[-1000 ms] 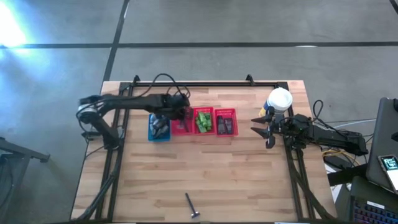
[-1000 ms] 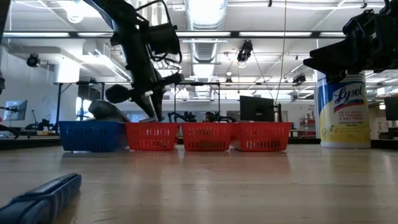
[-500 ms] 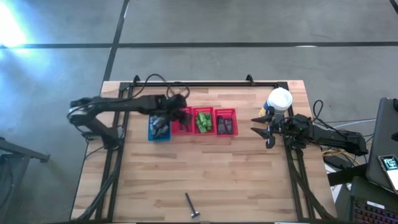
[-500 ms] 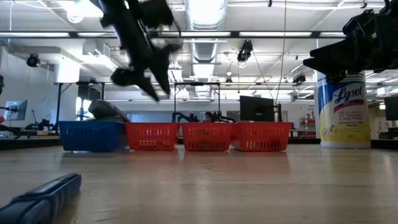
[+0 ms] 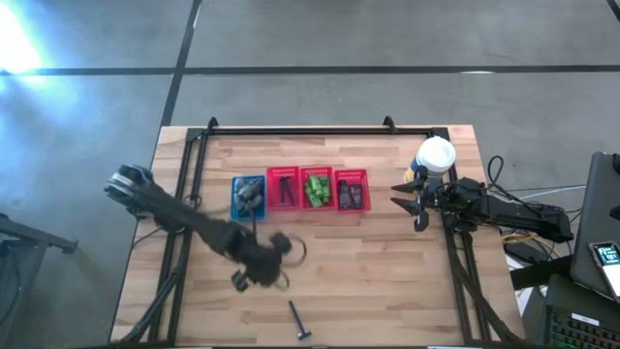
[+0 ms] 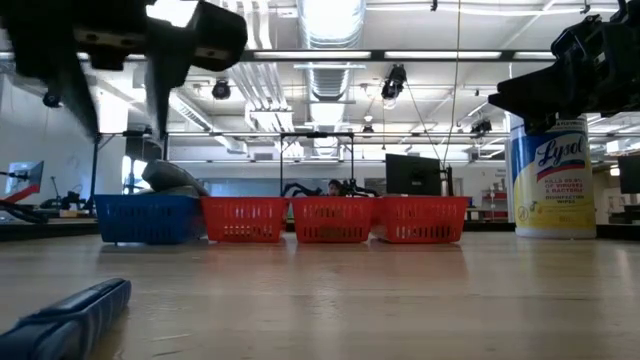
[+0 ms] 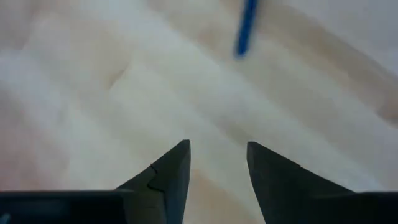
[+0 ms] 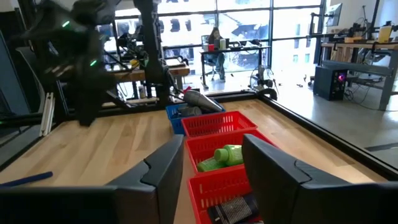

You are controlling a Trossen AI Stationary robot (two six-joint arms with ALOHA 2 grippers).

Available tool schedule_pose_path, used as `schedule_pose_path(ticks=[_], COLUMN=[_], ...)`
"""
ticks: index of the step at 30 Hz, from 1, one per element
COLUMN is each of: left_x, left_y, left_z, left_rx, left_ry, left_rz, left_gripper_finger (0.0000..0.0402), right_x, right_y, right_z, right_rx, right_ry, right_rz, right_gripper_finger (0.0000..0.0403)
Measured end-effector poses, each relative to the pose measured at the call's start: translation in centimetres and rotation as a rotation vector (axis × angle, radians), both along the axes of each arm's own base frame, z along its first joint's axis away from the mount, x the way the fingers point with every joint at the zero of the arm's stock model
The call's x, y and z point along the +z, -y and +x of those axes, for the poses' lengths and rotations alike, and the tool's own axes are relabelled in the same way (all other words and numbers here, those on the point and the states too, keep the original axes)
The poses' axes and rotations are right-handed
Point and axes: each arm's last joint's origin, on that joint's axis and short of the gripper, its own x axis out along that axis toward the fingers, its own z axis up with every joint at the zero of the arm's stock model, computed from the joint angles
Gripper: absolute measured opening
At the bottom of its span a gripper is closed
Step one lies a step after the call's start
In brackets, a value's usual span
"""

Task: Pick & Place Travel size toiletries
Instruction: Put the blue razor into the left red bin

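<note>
Razor stick [image 5: 299, 323]: lies alone near the front edge of the surface.
Left gripper [image 5: 260, 274]: hovers nearby, jaws apart, holding nothing.
Right gripper [image 5: 408, 202]: jaws apart, waiting.
Do it well: probably drop straight down, then pinch the thin handle.

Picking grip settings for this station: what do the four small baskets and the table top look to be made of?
The red baskets and the blue basket look like moulded plastic: saturated colour and thin lattice walls you can see through. The table looks like wood, probably glued strips with a smooth, faintly glossy finish: pale plank seams and grain run along it.
</note>
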Motion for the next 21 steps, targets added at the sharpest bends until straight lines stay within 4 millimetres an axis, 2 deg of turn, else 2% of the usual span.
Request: schedule_pose_path(ticks=[6, 10, 21], left_x=[-3.1, -3.5, -5.3], left_y=[3.8, 5.7, 9.8], left_z=[2.2, 3.4, 6.2], left_rx=[-0.082, -0.114, -0.201], left_ry=[0.073, 0.133, 0.091], left_rz=[-0.032, -0.066, -0.108], left_gripper_finger=[0.0163, 0.0163, 0.0163], right_x=[0.0, 0.0, 0.0], right_y=[0.0, 0.0, 0.0], right_z=[0.0, 0.0, 0.0], right_rx=[0.000, 0.000, 0.000], right_ry=[0.000, 0.000, 0.000], right_rz=[0.000, 0.000, 0.000], right_gripper_finger=[0.0141, 0.0128, 0.0091])
